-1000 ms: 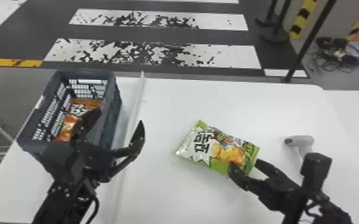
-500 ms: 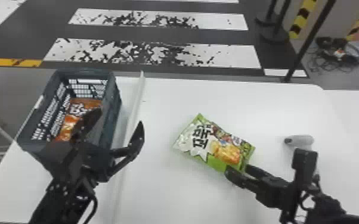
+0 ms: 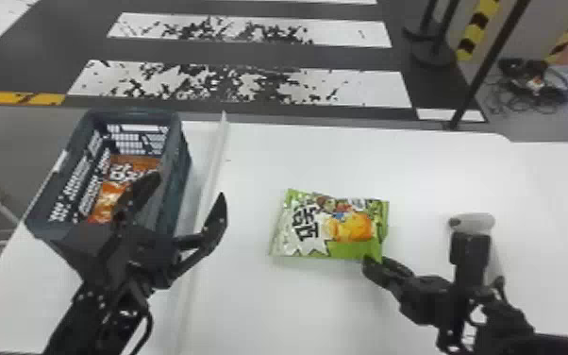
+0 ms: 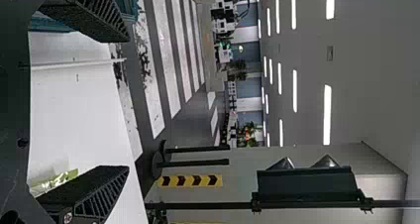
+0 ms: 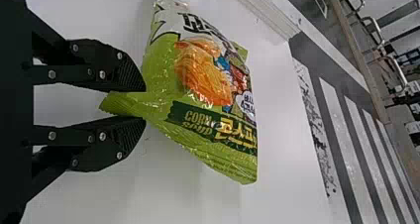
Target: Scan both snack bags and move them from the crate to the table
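Swung squarer, green snack bag now extends left from your right gripper, fingers clenched on its near right corner, long axis roughly parallel to far edge of desk; your left gripper gapes, farther off.

On the left of the table sits the crate, one snack bag inside. Rightward come a long strip, the other snack bag and what looks like a handheld scanner.

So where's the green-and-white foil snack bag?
Head view: the bag is near centre, right of the dark rectangular plastic crate, its corner pinched in the black right claw.
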Available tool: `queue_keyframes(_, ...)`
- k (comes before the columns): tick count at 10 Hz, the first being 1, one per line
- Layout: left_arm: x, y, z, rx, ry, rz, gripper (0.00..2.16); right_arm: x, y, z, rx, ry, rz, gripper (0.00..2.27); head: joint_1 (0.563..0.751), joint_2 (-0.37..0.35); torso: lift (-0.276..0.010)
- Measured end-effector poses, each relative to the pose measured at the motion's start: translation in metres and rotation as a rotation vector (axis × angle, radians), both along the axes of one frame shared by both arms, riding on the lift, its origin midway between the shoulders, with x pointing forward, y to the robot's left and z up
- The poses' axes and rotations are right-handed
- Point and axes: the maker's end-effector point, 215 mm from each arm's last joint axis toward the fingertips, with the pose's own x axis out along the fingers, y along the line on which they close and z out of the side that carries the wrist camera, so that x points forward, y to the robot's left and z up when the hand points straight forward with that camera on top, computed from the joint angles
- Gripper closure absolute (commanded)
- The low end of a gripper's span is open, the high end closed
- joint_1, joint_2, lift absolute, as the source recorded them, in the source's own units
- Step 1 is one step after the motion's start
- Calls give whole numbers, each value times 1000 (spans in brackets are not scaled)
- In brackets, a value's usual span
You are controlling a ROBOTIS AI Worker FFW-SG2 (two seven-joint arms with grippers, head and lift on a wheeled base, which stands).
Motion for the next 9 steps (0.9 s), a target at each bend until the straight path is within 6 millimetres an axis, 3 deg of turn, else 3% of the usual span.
queue_keyframes(2,0,1,0,-1,1,0,80,8,-3,13,-10,-44,-10,2253,695,-21,-88)
queue_keyframes(4,0,2,0,-4,2,2,80,12,-14,42,-57,-111,-39,2253,695,-35,-88)
queue_keyframes(6,0,3,2,-8,-3,3,80,24,-36,102,-230,-291,-65,2253,695,-57,-88)
queue_keyframes(8,1,8,4,-8,-5,6,80,34,-46,164,-563,-538,-37,2253,695,-69,-88)
queue_keyframes(9,1,10,4,-7,-6,7,80,36,-44,179,-756,-639,-2,2253,695,-63,-88)
